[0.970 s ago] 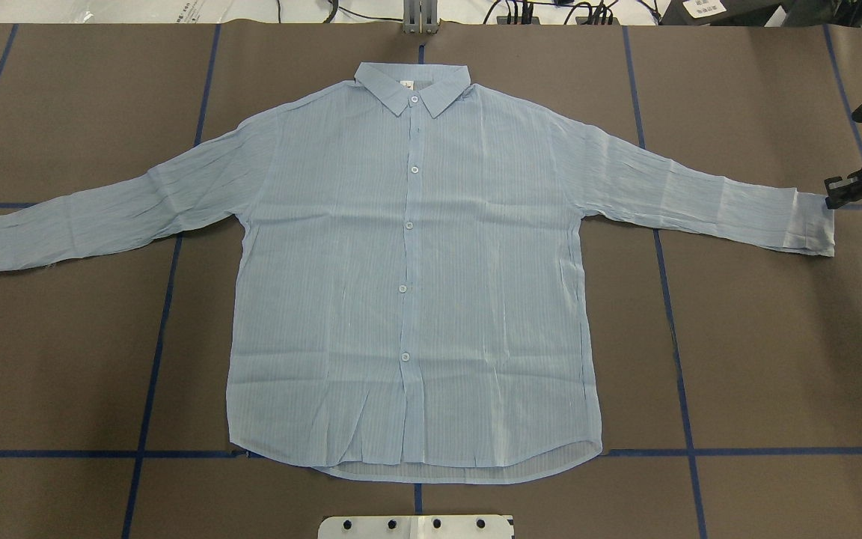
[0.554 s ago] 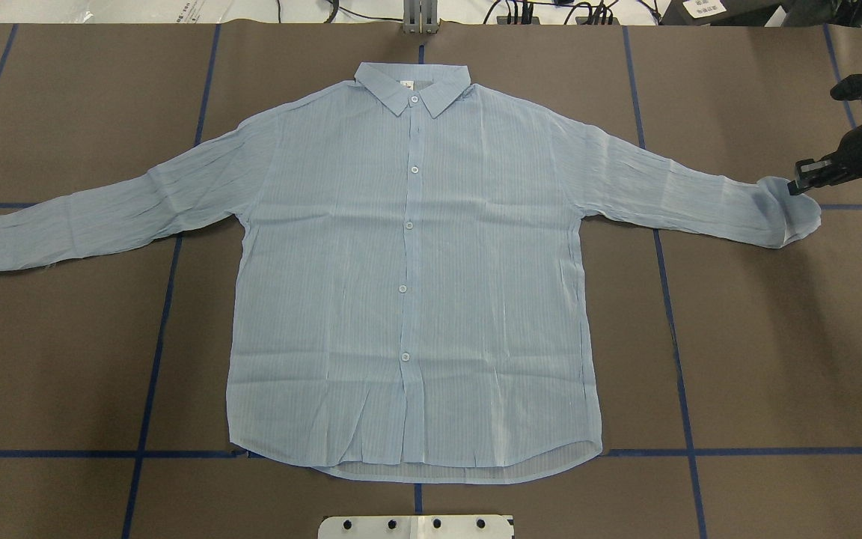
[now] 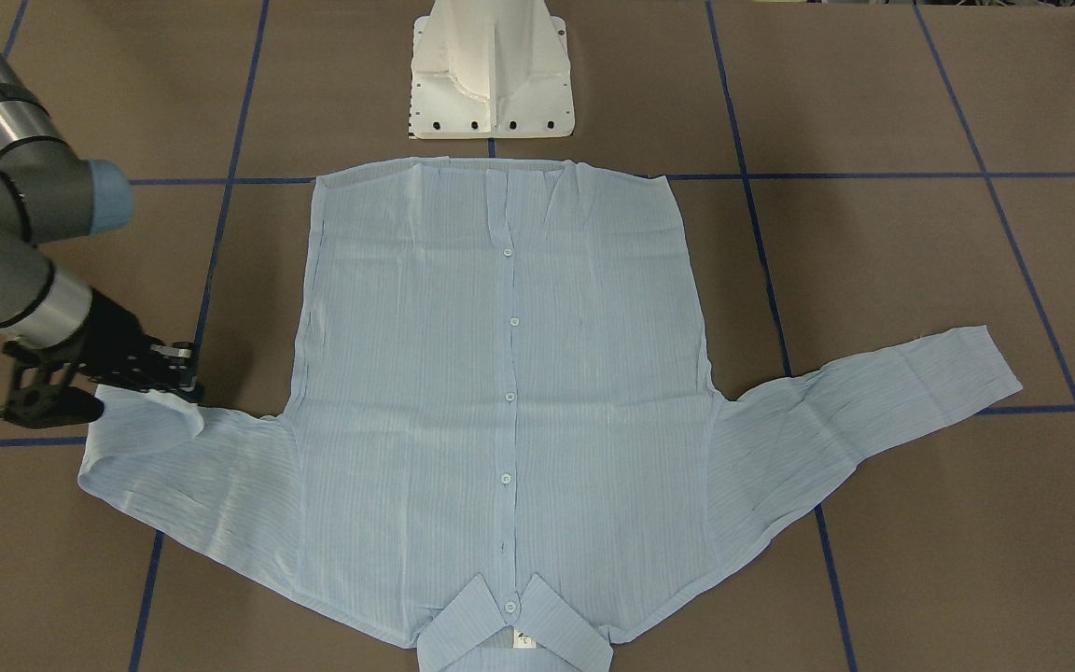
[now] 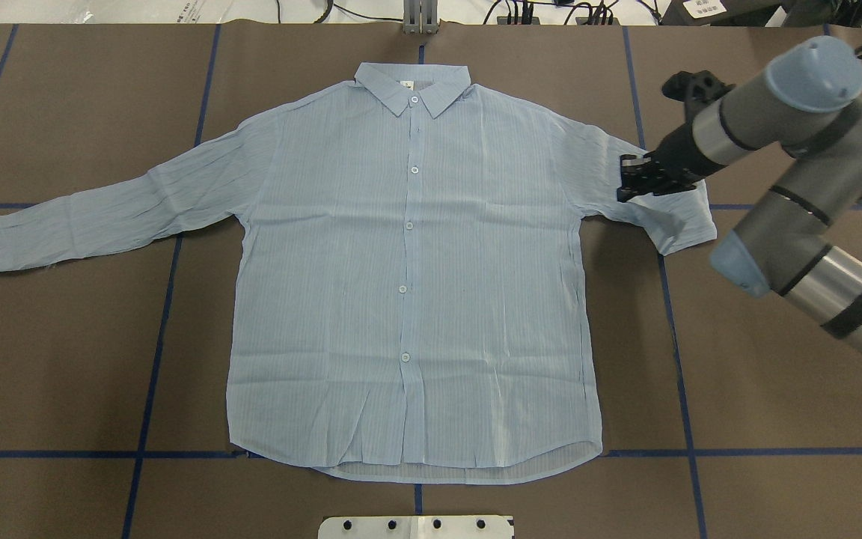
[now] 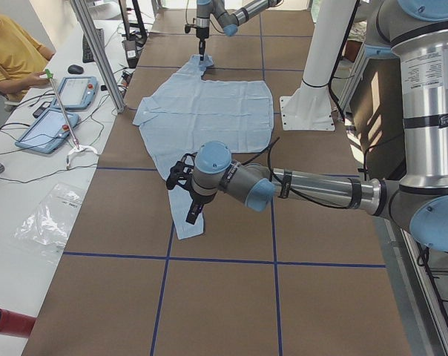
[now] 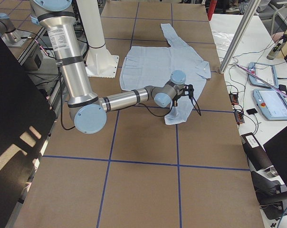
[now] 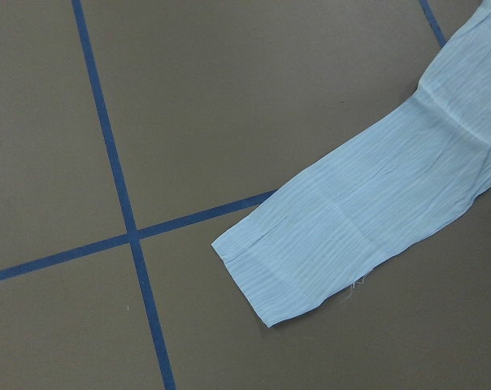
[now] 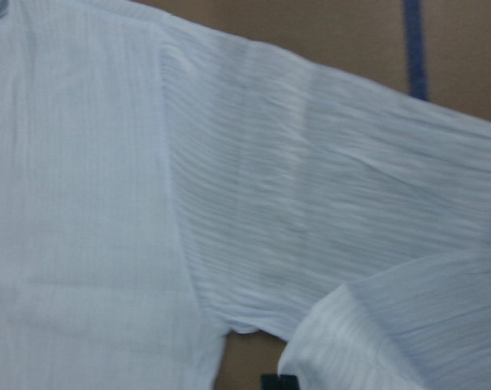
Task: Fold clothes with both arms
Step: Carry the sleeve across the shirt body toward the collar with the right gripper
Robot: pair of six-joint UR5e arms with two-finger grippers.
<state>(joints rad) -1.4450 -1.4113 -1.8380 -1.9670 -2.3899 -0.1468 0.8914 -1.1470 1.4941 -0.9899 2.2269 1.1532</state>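
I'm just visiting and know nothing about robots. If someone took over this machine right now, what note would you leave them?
Right gripper: shut on the end of the right sleeve, held above the shoulder area, so that sleeve is doubled over.
Left gripper: hangs over the end of the left sleeve; open.
Shirt: buttoned, front up, flat on the table, left sleeve stretched out.
Done: right sleeve fold begun.
Left: lay it across the body, fold the left sleeve, then probably the body.

Overhead, front views oppose; both share shirt [image 4: 408, 284].
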